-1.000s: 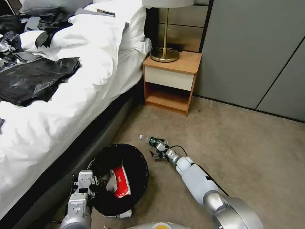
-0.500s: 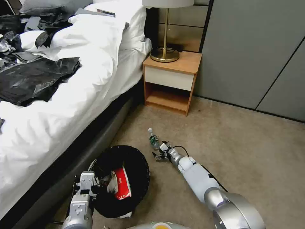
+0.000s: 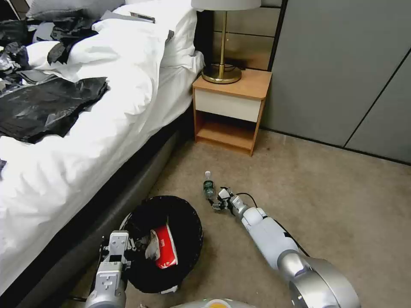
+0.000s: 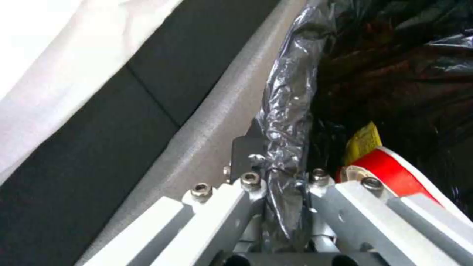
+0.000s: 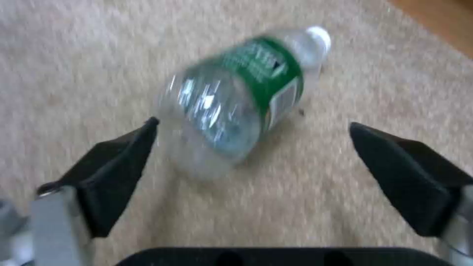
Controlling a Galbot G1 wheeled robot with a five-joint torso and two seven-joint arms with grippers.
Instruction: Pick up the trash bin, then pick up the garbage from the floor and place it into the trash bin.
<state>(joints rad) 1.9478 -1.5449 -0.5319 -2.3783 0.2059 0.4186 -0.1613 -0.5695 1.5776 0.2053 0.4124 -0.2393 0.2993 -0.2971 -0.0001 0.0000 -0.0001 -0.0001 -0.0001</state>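
Head view puts our right claw [image 3: 219, 204] low over the carpet floor [image 3: 334, 201], just short of the clear bottle [image 3: 209, 187], which lies on its side near the foot of the nightstand [image 3: 231, 109], white cap pointing toward it. From the right wrist view the bottle [image 5: 236, 99] lies between our spread fingers [image 5: 118, 166] but off-centre, close against one pad and well apart from the other, and it sits skewed to the line of the grip. We judge the pick is in hand and not yet made. To do it well we should square the claw across the bottle's body at the green label, centre it, lower until the pads straddle the widest part, then close gently, since a round bottle on carpet may roll away when nudged from one side. Our left claw [image 4: 283, 184] is pinching the bag-lined rim of the trash bin [image 3: 180, 214], held beside the bed [image 3: 85, 162], with a red-and-white packet [image 3: 162, 252] inside.
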